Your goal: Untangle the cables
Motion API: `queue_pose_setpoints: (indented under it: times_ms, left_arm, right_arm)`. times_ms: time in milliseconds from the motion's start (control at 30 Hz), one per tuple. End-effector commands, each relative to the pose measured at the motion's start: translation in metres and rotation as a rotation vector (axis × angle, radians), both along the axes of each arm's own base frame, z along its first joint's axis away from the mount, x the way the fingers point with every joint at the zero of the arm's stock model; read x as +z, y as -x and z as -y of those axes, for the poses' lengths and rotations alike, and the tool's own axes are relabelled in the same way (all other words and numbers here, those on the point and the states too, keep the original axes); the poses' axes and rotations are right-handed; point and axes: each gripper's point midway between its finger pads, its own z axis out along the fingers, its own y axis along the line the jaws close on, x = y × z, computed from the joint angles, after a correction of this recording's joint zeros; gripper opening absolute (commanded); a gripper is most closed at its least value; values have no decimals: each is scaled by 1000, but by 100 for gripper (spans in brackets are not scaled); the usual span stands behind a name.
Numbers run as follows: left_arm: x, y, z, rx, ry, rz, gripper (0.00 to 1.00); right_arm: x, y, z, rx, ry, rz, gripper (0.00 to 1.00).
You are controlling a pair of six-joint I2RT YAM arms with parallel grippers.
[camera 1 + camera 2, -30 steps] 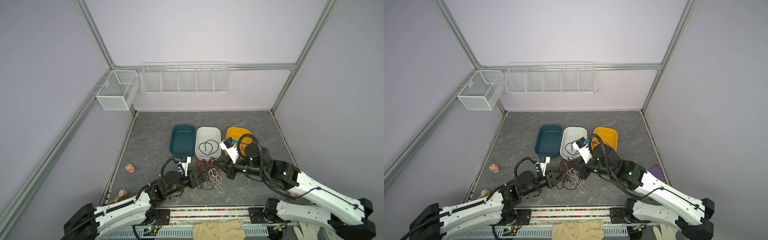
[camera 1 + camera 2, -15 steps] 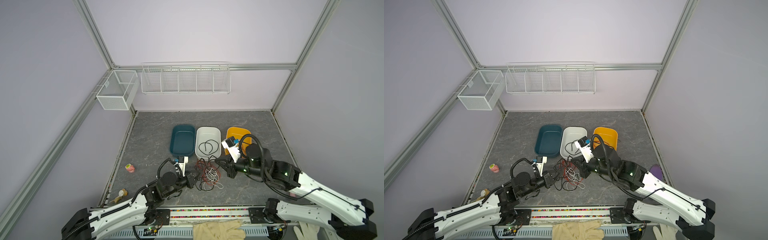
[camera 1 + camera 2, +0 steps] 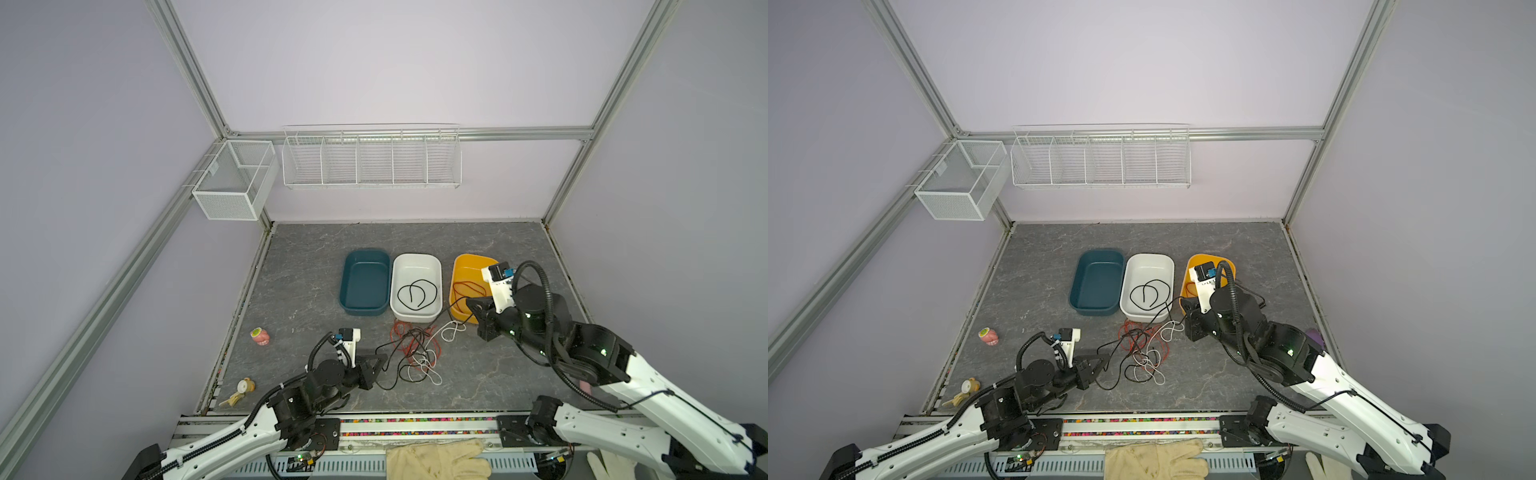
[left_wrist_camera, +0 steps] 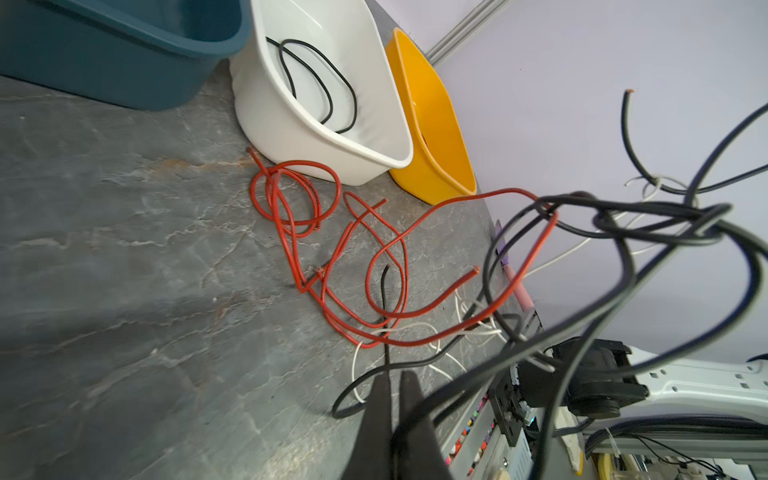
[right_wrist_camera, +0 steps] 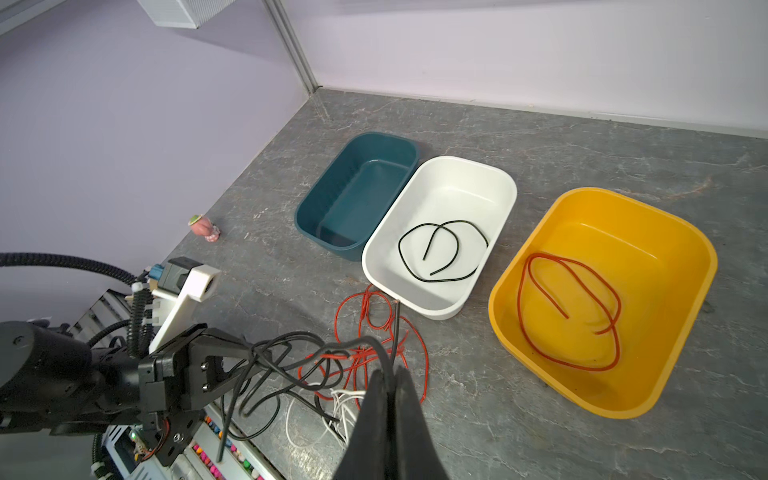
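The cables (image 3: pixel 417 353) lie as a red, black and white tangle on the grey table in front of the white bin, also seen in a top view (image 3: pixel 1142 351). My left gripper (image 3: pixel 381 360) is at the tangle's left edge, shut on a black cable (image 4: pixel 478 374) at its fingertips (image 4: pixel 392 376). My right gripper (image 3: pixel 468 301) hangs by the yellow bin's near corner. It is shut on a black cable (image 5: pixel 374 345), lifted off the table, that runs from the right gripper (image 5: pixel 386 372) down to the tangle. Red loops (image 4: pixel 291 199) and white strands (image 5: pixel 332 409) stay on the table.
A teal bin (image 3: pixel 345 286), a white bin (image 3: pixel 417 256) holding a loose black cable (image 3: pixel 415 293) and a yellow bin (image 3: pixel 457 270) holding a red cable (image 5: pixel 569 311) stand in a row behind the tangle. Small toys (image 3: pixel 260 336) lie at left; gloves (image 3: pixel 436 459) at the front edge.
The left gripper has closed on a black cable. The right gripper has risen and moved back toward the yellow bin, drawing black strands up out of the tangle.
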Motion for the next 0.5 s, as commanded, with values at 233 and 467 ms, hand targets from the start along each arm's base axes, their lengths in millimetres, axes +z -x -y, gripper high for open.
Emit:
queue_pose_setpoints:
  times_ms: [233,467]
  left_arm:
    - [-51,-3,-33,106,-207,-91,0]
    - [-66,-7,-46,146,-304,-138,0]
  right_arm:
    - [58,-1,44,-104,28,102,6]
    - [79,4,69,-162,52,154,6]
